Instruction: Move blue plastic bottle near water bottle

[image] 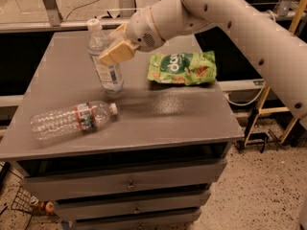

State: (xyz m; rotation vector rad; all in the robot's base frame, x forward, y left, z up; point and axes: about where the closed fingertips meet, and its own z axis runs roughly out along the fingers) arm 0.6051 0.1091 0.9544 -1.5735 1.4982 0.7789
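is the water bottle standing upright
No, the water bottle lies on its side; the hand holds the blue plastic bottle behind it.

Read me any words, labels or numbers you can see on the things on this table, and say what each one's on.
green snack bag: large white letters, too blurred to read.
blue plastic bottle, held at its upper body by the gripper: dark label print, too small to read.
water bottle, lying down: red, green and white band, nothing legible.
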